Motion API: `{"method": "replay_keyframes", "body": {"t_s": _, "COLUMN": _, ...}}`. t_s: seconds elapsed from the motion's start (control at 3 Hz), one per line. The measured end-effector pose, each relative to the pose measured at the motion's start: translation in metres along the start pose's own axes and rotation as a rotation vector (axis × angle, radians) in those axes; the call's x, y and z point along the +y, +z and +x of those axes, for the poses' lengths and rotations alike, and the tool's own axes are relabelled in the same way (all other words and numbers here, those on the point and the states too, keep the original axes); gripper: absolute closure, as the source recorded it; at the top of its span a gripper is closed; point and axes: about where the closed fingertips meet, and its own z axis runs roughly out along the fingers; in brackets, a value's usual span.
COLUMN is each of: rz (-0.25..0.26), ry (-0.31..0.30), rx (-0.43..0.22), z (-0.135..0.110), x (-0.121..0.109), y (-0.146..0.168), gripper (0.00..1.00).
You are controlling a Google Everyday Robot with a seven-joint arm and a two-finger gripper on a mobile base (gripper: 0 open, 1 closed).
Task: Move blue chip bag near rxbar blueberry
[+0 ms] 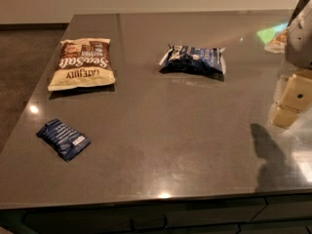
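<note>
The blue chip bag [193, 58] lies flat on the grey countertop [161, 130], towards the back and right of the middle. It is dark blue with white crimped ends. The rxbar blueberry [64, 139], a small flat dark blue wrapper with a white label patch, lies near the front left corner, far from the bag. My gripper [291, 104] hangs at the right edge of the view, above the counter and to the right of and nearer than the chip bag, touching nothing. It holds nothing that I can see.
A cream-and-brown "Sea Salt" bag [81, 63] lies at the back left, above the rxbar. The counter's left edge drops to dark floor [19, 72]. Drawer fronts [146, 221] run under the front edge. The gripper's shadow [273, 162] falls at the front right.
</note>
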Motion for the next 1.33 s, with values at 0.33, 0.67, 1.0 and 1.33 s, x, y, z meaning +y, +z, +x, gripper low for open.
{"method": "replay_keyframes", "body": {"t_s": 0.33, "rz": 0.001, "ry": 0.0, "rx": -0.001, "z": 0.0, "x": 0.0, "y": 0.0, "gripper": 0.0}}
{"method": "replay_keyframes", "body": {"t_s": 0.67, "rz": 0.031, "ry": 0.021, "rx": -0.03, "z": -0.013, "x": -0.024, "y": 0.006, "gripper": 0.0}}
{"method": "replay_keyframes", "body": {"t_s": 1.0, "rz": 0.069, "ry": 0.048, "rx": -0.077, "z": -0.03, "x": -0.068, "y": 0.021, "gripper": 0.0}}
{"method": "replay_keyframes", "body": {"t_s": 1.33, "rz": 0.083, "ry": 0.075, "rx": -0.102, "z": -0.037, "x": -0.1, "y": 0.034, "gripper": 0.0}}
